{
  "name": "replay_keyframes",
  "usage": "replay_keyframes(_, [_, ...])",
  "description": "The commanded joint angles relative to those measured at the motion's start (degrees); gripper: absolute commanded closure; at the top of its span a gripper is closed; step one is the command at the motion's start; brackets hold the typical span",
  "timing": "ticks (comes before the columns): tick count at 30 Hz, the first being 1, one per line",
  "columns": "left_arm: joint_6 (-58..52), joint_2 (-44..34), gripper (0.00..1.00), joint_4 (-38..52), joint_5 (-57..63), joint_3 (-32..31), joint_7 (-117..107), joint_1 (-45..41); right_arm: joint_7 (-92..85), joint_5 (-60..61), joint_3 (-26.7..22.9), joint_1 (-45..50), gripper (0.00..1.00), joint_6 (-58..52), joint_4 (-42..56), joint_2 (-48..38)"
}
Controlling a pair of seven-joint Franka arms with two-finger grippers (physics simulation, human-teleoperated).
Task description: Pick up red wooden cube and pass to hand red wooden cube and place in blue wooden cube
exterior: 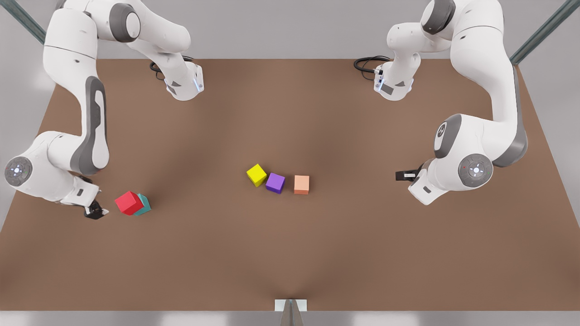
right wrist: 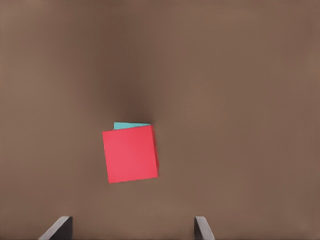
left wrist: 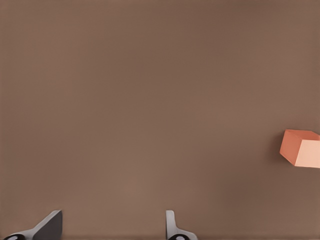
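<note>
The red wooden cube (exterior: 128, 202) rests on top of the teal blue wooden cube (exterior: 145, 206), slightly askew, at the front view's left. Only a thin teal strip (right wrist: 131, 125) peeks out past the red cube (right wrist: 130, 154) in the right wrist view. My right gripper (exterior: 96, 211), the hand with white tips, hovers just left of this stack, open and holding nothing, its fingertips (right wrist: 59, 227) wide apart. My left gripper (exterior: 401, 175) waits at the front view's right, open (left wrist: 112, 227) over bare table.
A yellow cube (exterior: 256, 174), a purple cube (exterior: 275, 183) and a salmon-orange cube (exterior: 301, 184) lie in a row at the table's middle. The salmon cube (left wrist: 301, 147) lies off to one side of my left gripper. Brown table (exterior: 290, 253) stretches wide in front.
</note>
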Motion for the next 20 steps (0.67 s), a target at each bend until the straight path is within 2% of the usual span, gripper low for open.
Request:
replay_keyframes(1, [-0.04, -0.04, 0.00, 0.03, 0.04, -0.02, -0.30, 0.00, 87.99, -0.10, 0.15, 6.00, 0.00, -24.52, 4.37, 0.13])
replay_keyframes(3, [-0.13, -0.13, 0.00, 0.03, 0.04, -0.02, -0.30, 0.00, 114.99, -0.80, 0.06, 9.35, 0.00, -24.52, 6.22, 0.66])
replay_keyframes(5, [-0.13, -0.04, 0.00, 0.03, 0.04, -0.02, -0.30, 0.00, 128.20, -5.99, 0.15, 11.55, 0.00, -25.04, 11.93, 0.31])
replay_keyframes(6, [-0.13, -0.04, 0.00, 0.03, 0.04, -0.02, -0.30, 0.00, 128.11, -6.34, 0.15, 12.08, 0.00, -29.50, 15.08, 0.57])
replay_keyframes(7, [-0.13, -0.04, 0.00, 0.03, 0.04, -0.02, -0.30, 0.00, 128.21, -11.93, 0.06, 15.31, 0.00, -34.53, 18.52, 1.10])
replay_keyframes(8, [-0.13, -0.04, 0.00, 0.03, 0.04, -0.02, -0.21, 0.00, 128.20, -14.34, 0.94, 14.81, 0.00, -35.33, 19.85, -0.39])
replay_keyframes(9, [-0.04, -0.13, 0.00, 0.03, 0.04, -0.02, -0.30, 0.00, 128.12, -14.17, 1.73, 14.10, 0.00, -35.41, 18.53, -3.90])
replay_keyframes(10, [-0.13, -0.13, 0.00, 0.03, -0.05, -0.02, -0.21, 0.00, 128.56, -12.59, 5.77, 10.24, 0.00, -35.33, 15.72, -8.22])
replay_keyframes(13, [-0.13, -0.13, 0.00, 0.03, -0.05, -0.02, -0.12, 0.26, 130.40, -8.72, 6.66, 6.01, 0.00, -32.87, 6.06, -14.90])
replay_keyframes(20, [-0.13, -0.13, 0.00, 0.03, -0.14, -0.02, -0.12, 0.62, 131.37, -8.28, 7.01, 6.10, 0.00, -30.32, 4.73, -16.57])
